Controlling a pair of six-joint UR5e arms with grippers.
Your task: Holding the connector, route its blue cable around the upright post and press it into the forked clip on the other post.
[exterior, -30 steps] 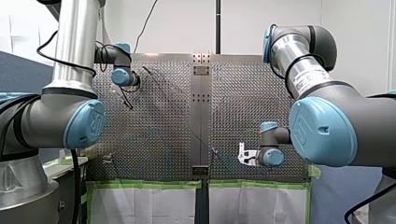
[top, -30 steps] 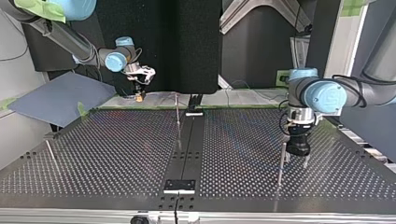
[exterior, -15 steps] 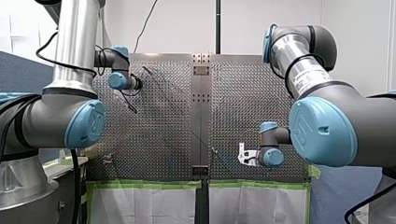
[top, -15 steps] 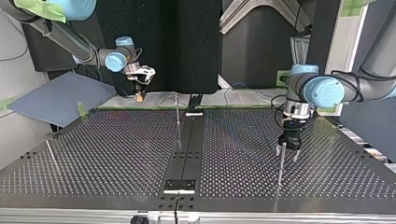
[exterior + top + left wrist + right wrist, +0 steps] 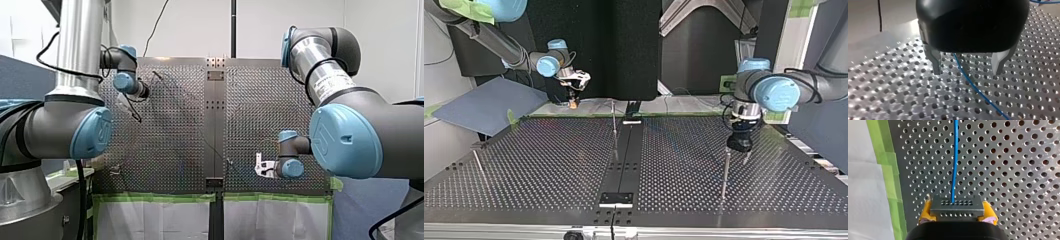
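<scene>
– Holding the connector (image 5: 957,206), our right gripper (image 5: 957,207) pinches it between yellow pads; its blue cable (image 5: 955,157) runs ahead over the table (image 5: 1023,170).
– And our left gripper (image 5: 967,71)?
– Fingers (image 5: 935,60) spread, cable passing between them, seemingly untouched, near a post (image 5: 724,175).

A robotics lab: 2 arms (image 5: 80,65) over a perforated metal table (image 5: 549,160)

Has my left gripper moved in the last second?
Yes. In the top view the left gripper has risen alongside the thin post, toward its top.
</scene>
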